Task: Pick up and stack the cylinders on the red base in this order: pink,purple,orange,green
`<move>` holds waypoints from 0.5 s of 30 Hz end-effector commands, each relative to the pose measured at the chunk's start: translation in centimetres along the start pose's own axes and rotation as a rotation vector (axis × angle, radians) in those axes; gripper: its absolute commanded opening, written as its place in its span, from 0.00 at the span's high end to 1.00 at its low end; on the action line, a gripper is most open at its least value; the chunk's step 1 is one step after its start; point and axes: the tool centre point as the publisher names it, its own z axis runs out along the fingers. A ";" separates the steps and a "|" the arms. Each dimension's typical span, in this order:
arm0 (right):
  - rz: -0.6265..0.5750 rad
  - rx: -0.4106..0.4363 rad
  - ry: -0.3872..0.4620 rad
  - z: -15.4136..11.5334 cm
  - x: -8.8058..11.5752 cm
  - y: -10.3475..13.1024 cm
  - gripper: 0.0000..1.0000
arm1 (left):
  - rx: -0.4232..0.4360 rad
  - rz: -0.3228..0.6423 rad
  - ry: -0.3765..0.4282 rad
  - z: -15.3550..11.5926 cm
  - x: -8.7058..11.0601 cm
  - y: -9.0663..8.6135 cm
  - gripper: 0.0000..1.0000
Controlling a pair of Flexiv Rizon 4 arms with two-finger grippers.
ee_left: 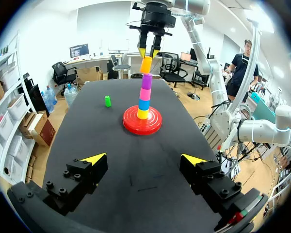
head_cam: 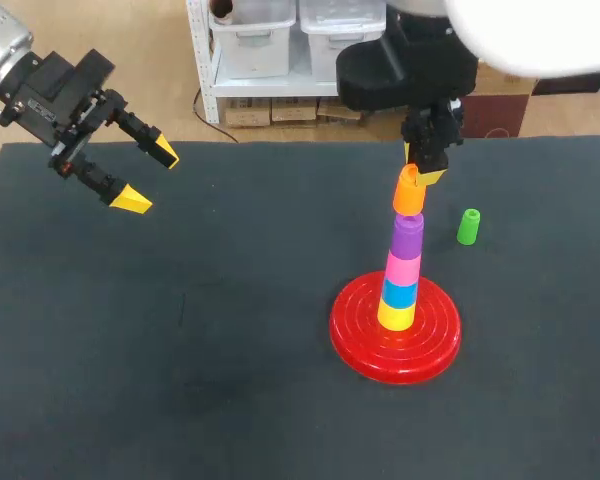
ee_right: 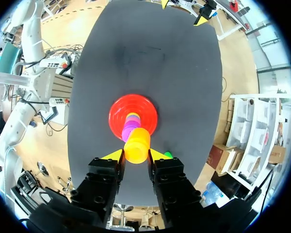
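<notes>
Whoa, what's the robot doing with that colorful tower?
It is building the tower. The right gripper is shut on the orange cylinder, holding it at the very top, right over the purple cylinder. Under that sit the pink cylinder, a blue cylinder and a yellow cylinder on the red base. The green cylinder stands on the table beside the base. The left gripper hangs open and empty, off to the side.

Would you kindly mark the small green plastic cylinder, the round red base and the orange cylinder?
small green plastic cylinder (head_cam: 468,227): head view, side wall.
round red base (head_cam: 440,343): head view, bare ridged rim.
orange cylinder (head_cam: 409,194): head view, side.
</notes>
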 end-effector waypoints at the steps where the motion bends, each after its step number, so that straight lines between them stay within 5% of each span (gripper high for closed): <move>1: -0.008 -0.023 -0.007 -0.3 0.0 -0.1 1.00 | 0.005 0.001 0.001 -0.1 0.1 0.2 0.00; 15: -0.048 -0.070 -0.003 0.3 -0.5 0.9 1.00 | 0.005 0.001 0.001 -0.1 0.1 0.2 0.00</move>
